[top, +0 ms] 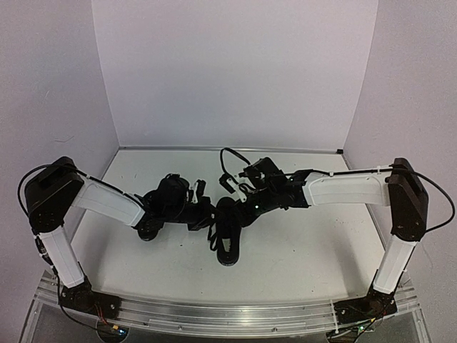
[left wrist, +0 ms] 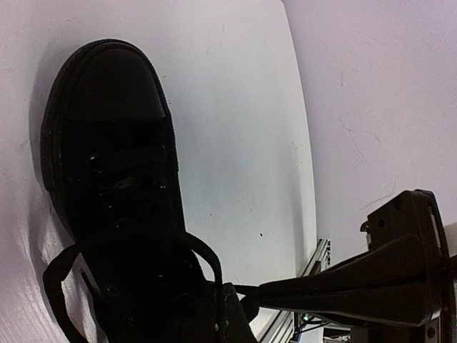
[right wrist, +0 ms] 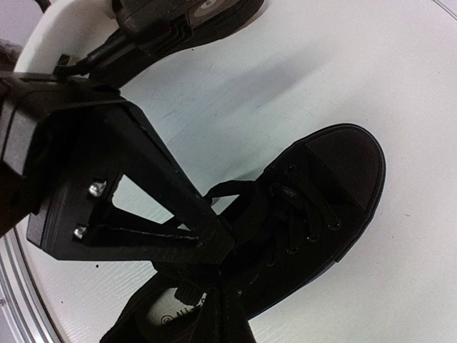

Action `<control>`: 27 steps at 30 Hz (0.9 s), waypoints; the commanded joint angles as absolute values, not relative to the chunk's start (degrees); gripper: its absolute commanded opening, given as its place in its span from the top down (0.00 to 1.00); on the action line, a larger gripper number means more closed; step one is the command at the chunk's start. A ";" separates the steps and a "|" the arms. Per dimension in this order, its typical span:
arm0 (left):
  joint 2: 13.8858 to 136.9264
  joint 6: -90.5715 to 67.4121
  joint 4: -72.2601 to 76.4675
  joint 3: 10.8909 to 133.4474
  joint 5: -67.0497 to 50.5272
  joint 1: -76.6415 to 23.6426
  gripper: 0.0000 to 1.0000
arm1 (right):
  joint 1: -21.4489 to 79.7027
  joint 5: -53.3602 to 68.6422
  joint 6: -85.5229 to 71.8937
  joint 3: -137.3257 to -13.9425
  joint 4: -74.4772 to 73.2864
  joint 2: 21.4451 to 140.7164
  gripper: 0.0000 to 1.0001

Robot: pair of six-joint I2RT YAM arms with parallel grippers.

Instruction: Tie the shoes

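Shoe: one black low-top shoe stands on its sole near the middle of the bench, the toe turned to the near edge and the heel to the far edge. I can see part of a second black shoe by the left arm.
Laces: the thin black laces are loose. One open loop curves over the tongue, close to the shoe opening.
Left fingers: the left fingers are clenched. They come from the left side and end at the heel half of the shoe, just beside the laces. I cannot tell if they pinch a lace.
Right fingers: the right fingers are also clenched, with both pads pressed together. Their tip lies among the laces, above the shoe opening. A lace loop rises just beside the tip. The place is too dark to tell if a lace sits between the pads.
Arms: both arms reach inward and meet over the shoe.
Bench edge: a metal rail runs along the near edge, where the arm bases are fixed.
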State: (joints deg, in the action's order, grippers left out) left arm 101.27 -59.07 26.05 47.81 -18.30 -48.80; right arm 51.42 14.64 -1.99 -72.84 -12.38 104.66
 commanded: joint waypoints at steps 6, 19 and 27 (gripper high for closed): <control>101.71 -60.00 30.85 48.60 -25.06 -48.54 1.00 | 51.42 13.66 -4.20 -73.44 -10.27 102.10 1.00; 106.27 -67.25 48.06 45.88 -32.03 -48.52 1.00 | 51.42 13.42 -5.08 -72.91 -10.32 101.27 1.00; 109.58 -70.38 51.62 44.74 -31.08 -48.36 1.00 | 50.84 13.97 -8.27 -72.67 -11.08 100.17 0.77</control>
